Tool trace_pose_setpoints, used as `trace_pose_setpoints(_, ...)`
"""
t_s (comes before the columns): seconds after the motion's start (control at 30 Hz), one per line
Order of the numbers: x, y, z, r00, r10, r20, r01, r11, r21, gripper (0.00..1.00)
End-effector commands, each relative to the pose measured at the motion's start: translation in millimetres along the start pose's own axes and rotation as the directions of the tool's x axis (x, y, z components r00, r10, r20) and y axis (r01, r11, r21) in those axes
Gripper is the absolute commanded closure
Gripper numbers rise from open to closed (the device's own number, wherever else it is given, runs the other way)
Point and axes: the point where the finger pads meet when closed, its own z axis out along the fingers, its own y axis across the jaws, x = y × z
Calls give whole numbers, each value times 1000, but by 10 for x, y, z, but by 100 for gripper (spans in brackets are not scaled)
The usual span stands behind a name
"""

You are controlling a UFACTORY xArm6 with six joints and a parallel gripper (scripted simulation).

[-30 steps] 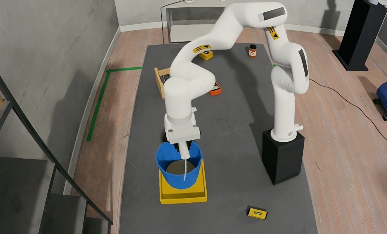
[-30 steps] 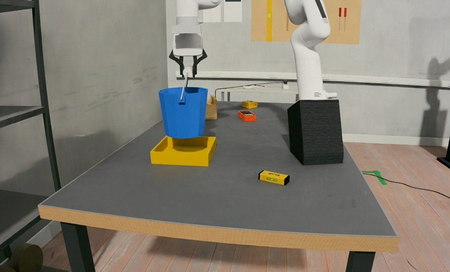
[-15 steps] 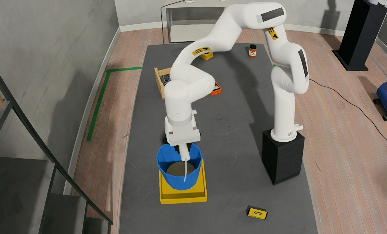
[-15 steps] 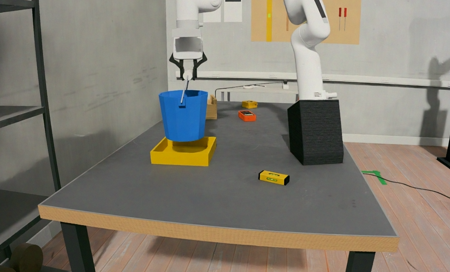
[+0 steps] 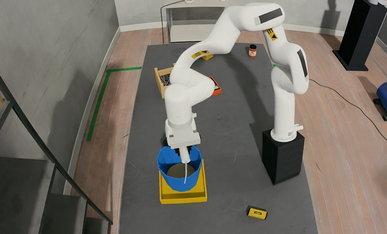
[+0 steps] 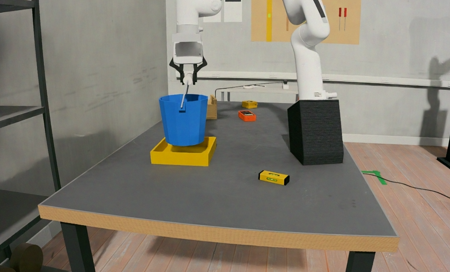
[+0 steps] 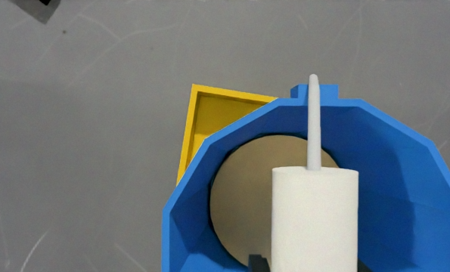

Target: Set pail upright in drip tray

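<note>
The blue pail (image 6: 183,119) hangs upright by its white bail handle (image 6: 184,93) over the yellow drip tray (image 6: 183,152). Its base hangs at about the height of the tray's rim, clear of the tray floor. My gripper (image 6: 187,79) is shut on the handle's white grip, straight above the pail. In the overhead view the pail (image 5: 179,169) covers the far part of the tray (image 5: 183,189). The wrist view shows the handle grip (image 7: 315,215), the pail's tan floor (image 7: 243,200) and one tray corner (image 7: 215,113).
A small yellow level (image 6: 273,177) lies on the table toward the front right. The black arm pedestal (image 6: 314,131) stands to the right. An orange device (image 6: 247,115), a wooden crate (image 5: 162,80), a yellow box (image 6: 249,104) and a jar (image 5: 252,50) sit farther back.
</note>
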Motion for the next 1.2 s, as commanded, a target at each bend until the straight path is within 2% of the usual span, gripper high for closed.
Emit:
trace_pose_setpoints(0.0,2,17,23,1000,1,-2,-1,1000,-5,100)
trace_pose_setpoints(0.5,3,17,220,1000,1,-2,-1,1000,-5,100)
trace_pose_setpoints(1.17,4,18,397,1000,1,-2,-1,1000,-5,100)
